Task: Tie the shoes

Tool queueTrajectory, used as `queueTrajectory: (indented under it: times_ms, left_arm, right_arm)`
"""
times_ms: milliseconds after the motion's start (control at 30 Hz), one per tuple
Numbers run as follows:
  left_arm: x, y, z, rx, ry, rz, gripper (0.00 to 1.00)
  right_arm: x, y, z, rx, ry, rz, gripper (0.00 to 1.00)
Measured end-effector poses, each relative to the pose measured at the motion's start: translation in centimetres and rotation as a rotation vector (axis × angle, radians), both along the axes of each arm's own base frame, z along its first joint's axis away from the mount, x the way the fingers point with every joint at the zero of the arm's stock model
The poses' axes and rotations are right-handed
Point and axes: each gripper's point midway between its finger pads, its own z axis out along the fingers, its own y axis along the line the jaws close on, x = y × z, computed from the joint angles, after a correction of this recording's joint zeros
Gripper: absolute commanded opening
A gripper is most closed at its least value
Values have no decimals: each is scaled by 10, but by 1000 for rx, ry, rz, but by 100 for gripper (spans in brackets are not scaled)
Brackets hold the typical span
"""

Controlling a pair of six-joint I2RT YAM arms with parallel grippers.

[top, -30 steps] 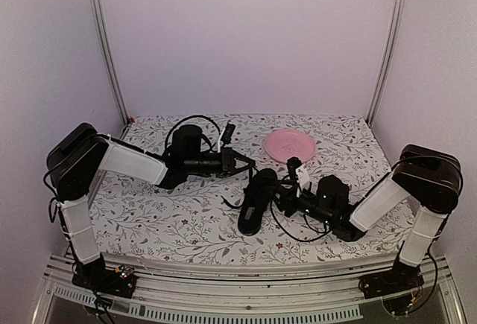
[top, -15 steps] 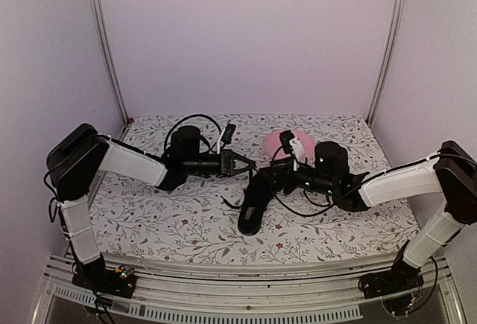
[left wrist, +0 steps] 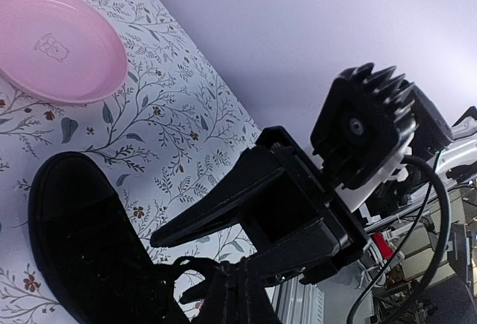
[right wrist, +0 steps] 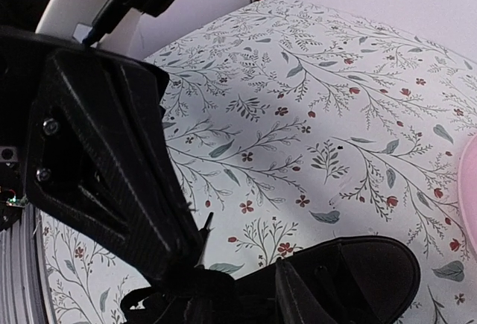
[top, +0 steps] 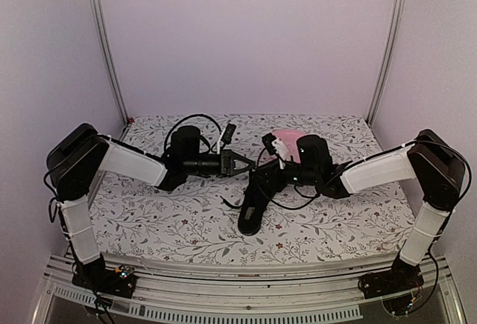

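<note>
Black shoe (top: 253, 205) is laid mid-desk (top: 171, 223), just near of the pink plate (left wrist: 59, 45). Left gripper (top: 243, 164) jaws look pinched shut on the laces (left wrist: 190, 273). Right gripper (right wrist: 231, 283) jaws are spread apart, laces bunched between them.

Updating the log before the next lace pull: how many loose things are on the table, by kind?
Shoe: 1
Plate: 1
Total: 2
</note>
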Motion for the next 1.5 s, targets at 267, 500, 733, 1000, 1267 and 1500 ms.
queueTrajectory:
  times_ms: [267,500,733,1000,1267,1500]
  left_arm:
    - [0,0,-1,8,-11,-1,56]
    - [-4,15,-8,82,-81,28,78]
    - [-29,34,-32,168,-164,-8,61]
    - [-49,25,-72,247,-152,-89,45]
    - [-60,18,-85,269,-153,-123,42]
    - [-56,15,-100,307,-142,-101,12]
  right_arm:
    - [5,5,8,-2,-41,20,2]
    - [6,-8,8,-20,-51,-31,2]
    - [11,-22,9,-15,-29,-97,2]
    - [12,-27,8,-13,1,-127,2]
    - [16,-32,14,-2,2,-152,2]
    - [16,-34,13,-2,7,-156,2]
